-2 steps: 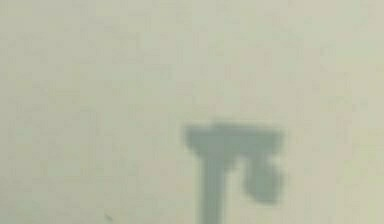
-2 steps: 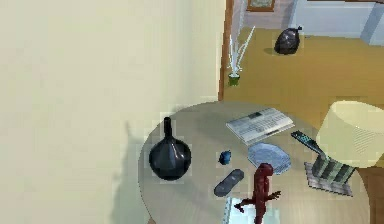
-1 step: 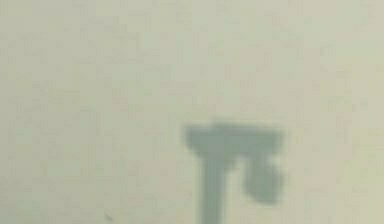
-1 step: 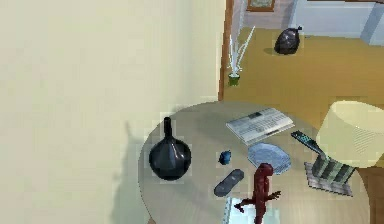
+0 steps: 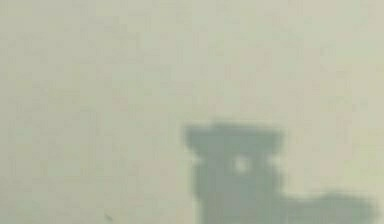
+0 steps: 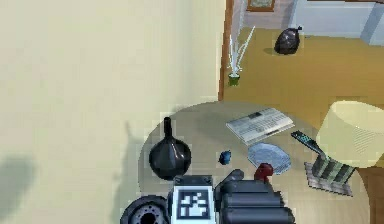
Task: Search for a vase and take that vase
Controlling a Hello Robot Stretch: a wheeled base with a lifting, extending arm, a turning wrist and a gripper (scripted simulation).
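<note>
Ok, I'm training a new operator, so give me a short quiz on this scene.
1. True or false: the black vase stands upright on the round table.
2. What lies on the floor beyond the table? A) a black bag B) a red chair C) a blue box
3. Fill in: the lamp at the table's edge has a ____ shade.

Key: 1 true; 2 A; 3 cream.
</note>
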